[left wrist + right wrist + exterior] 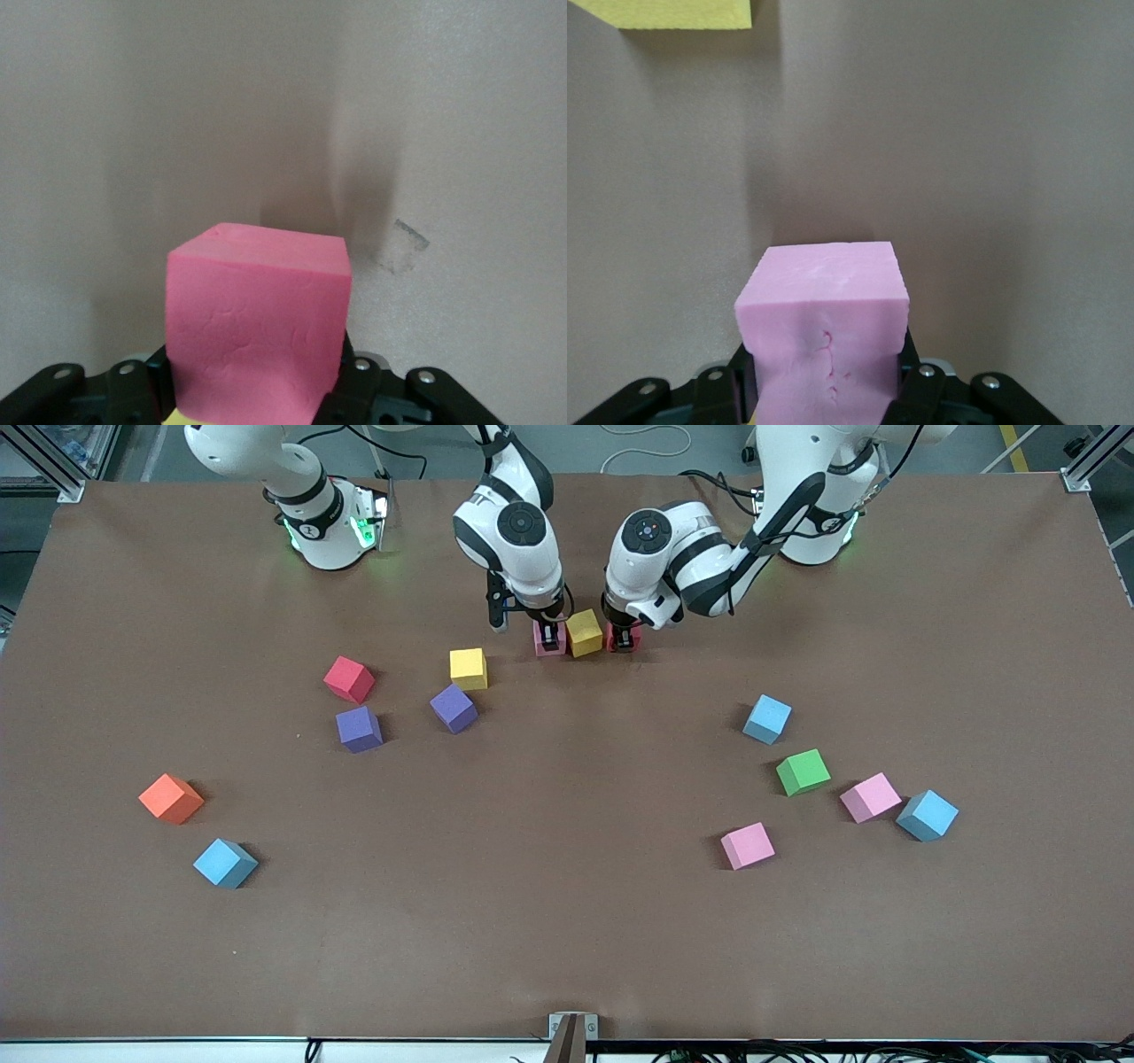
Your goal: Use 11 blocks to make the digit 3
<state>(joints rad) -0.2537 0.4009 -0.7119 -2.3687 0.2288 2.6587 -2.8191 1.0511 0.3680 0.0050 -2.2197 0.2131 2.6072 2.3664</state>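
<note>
Right gripper [551, 638]: down at the worktop [567, 939] near the arms' bases, jaws pinching a pink cube [549, 640]; in the right wrist view the same pink cube [824, 332] sits squarely between the jaws.
Left gripper [625, 638]: down at the worktop just beside it, jaws pinching a red cube [624, 638]; in the left wrist view this cube [257, 328] looks deep pink and fills the gap between the jaws.
Row started: a yellow cube [584, 633] stands between the two held cubes, touching or nearly touching both; the three make a short line running from one arm's end toward the other's. Its corner shows in the right wrist view [678, 13].
Loose cubes, right arm's end: second yellow cube [468, 669], second red cube [349, 679], two purple cubes [454, 708] [359, 729], all nearer the front camera than the row and in two close pairs, most turned at an angle.
Loose cubes, left arm's end: light blue cube [766, 719], green cube [803, 771], two pink cubes [870, 797] [747, 845], another blue cube [927, 815] touching or just beside the farther pink one.
Others: orange cube [171, 798] and a blue cube [225, 863], well apart from the row.
Open room: wide bare worktop between the row and the front edge, with the loose cubes off to either end.
</note>
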